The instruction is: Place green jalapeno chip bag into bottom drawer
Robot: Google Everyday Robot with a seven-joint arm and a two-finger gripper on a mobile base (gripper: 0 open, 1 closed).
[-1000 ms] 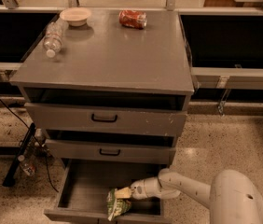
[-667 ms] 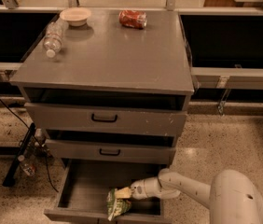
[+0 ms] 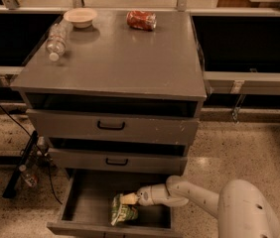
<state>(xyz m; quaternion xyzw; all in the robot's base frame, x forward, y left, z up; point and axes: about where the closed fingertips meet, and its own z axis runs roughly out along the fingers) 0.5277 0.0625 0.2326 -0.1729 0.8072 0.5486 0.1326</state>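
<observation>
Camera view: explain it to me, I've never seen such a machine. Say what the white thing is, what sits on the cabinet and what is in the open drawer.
There is only one picture, taken by one camera looking down at the front of a grey cabinet. The white jointed shape at the lower right is the robot's arm, and it ends in a claw. The claw is reaching into the bottom drawer, which is pulled out. A green chip bag stands in that drawer, and the claw meets its top end. The claw is gripping the bag. On the cabinet's top are a pale bowl, a plastic bottle lying on its side and a red can.
</observation>
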